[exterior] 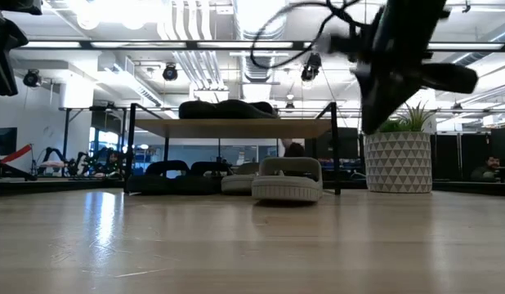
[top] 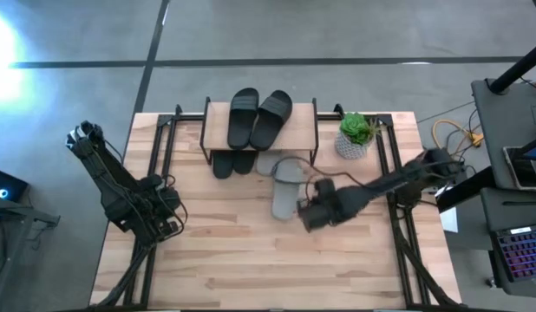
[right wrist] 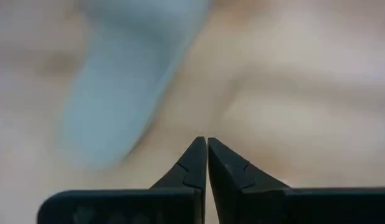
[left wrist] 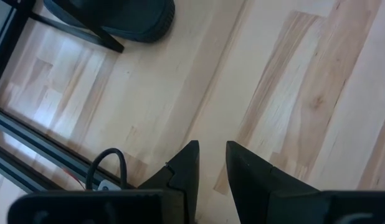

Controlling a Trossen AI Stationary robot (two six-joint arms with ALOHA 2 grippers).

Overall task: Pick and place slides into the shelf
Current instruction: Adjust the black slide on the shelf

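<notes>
The right pincer (top: 306, 217) hangs over the middle of the surface (top: 251, 260), its fingers pressed together and empty. Just beside it lies a pale grey-green slide (top: 287, 192), not touched; in the right wrist view this slide (right wrist: 127, 81) is only a blur. No writing can be read. Its partner (top: 270, 163) lies partly hidden under the shelf (top: 218, 130) near the far edge. One black pair (top: 259, 117) rests on the top board; another (top: 232, 163) is half hidden underneath. The left pincer (left wrist: 211, 165) waits near the left edge, fingers slightly apart.
</notes>
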